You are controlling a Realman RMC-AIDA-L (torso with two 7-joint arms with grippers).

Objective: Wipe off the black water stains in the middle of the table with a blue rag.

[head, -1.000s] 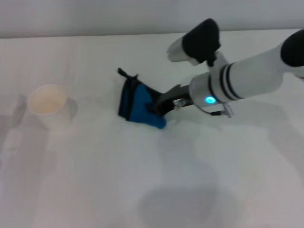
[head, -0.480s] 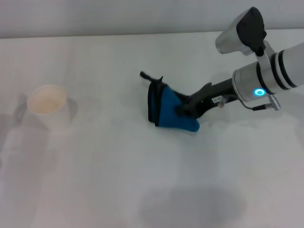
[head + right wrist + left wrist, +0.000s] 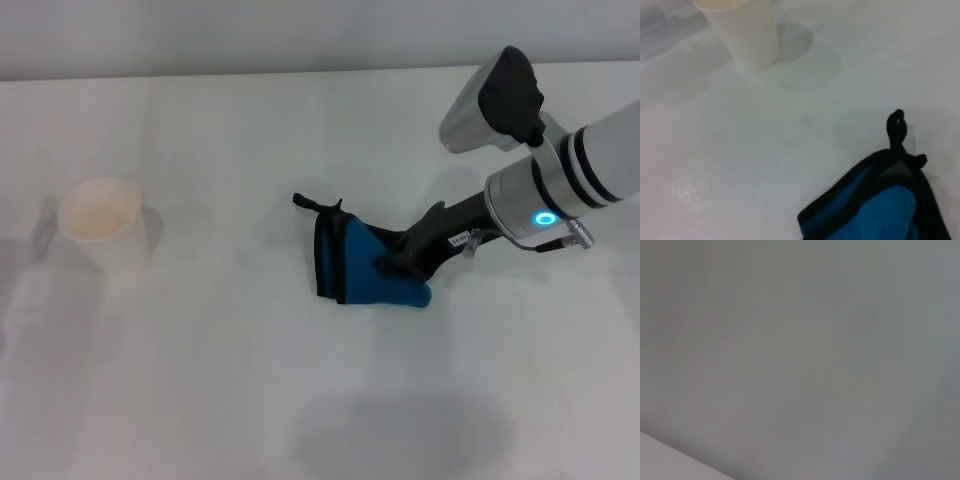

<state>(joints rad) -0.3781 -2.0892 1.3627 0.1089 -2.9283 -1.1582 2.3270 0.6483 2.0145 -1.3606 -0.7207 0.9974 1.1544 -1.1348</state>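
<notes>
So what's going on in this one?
The right gripper is shut on the blue rag and presses it against the white table near the middle. The rag's black loop tab points toward a pale paper cup standing on the robot's left. No dark stain shows on the tabletop around the rag, so the wiping looks mostly done. The left arm is not in the head view; its wrist camera shows only a blank grey surface.

Rag (image 3: 365, 270): soft blue cloth, black fabric edging. Table (image 3: 200, 380): smooth white top, faint sheen. Cup (image 3: 100, 215): matt cream paper. Arm (image 3: 560, 180): satin silver-grey finish.
</notes>
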